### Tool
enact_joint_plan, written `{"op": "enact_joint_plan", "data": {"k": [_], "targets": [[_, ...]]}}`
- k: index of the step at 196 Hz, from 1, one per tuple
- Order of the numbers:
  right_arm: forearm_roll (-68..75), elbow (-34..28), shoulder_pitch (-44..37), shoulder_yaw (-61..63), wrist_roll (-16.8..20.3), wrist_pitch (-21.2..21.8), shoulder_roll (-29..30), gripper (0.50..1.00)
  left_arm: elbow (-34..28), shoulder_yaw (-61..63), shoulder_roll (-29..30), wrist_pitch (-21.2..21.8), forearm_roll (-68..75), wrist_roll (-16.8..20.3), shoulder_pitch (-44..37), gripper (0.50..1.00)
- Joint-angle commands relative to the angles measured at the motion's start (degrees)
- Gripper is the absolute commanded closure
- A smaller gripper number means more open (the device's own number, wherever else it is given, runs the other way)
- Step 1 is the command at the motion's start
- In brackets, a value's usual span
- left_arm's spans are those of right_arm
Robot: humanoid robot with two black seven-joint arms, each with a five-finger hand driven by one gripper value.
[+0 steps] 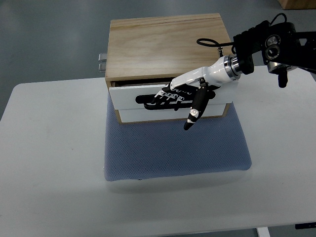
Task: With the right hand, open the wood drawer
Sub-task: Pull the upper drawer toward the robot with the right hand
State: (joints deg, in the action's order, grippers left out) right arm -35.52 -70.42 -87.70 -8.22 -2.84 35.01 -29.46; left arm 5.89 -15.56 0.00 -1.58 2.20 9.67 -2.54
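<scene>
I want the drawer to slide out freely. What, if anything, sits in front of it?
Nothing visible blocks it. The right robot hand is at the white drawer front, and the blue mat ahead of the drawer lies bare.

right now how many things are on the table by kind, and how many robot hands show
wood box: 1
white drawer: 1
blue mat: 1
right hand: 1
total: 4, all over the table
</scene>
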Motion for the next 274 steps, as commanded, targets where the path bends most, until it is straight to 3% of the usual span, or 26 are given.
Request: {"op": "enact_joint_plan", "data": {"k": [1,50,148,274], "targets": [[0.0,-1.1,-0.5,0.0,0.0,0.0,-0.7,0.556,0.0,0.0,0.0,0.0,0.0,0.0,0.0,0.5],[0.0,-6.4,-0.4,-1.3,0.7,0.0,-2.5,0.556,0.0,0.0,0.0,0.0,0.0,0.0,0.0,0.5],[0.0,-7.0,-0.5,-2.2,0.7,0.0,-3.0,0.556,0.0,0.0,0.0,0.0,0.0,0.0,0.0,0.5],[0.1,-14.9,-1.2,-2.8,0.6,0.0,-6.4,0.556,0.0,0.0,0.0,0.0,0.0,0.0,0.0,0.5]]}}
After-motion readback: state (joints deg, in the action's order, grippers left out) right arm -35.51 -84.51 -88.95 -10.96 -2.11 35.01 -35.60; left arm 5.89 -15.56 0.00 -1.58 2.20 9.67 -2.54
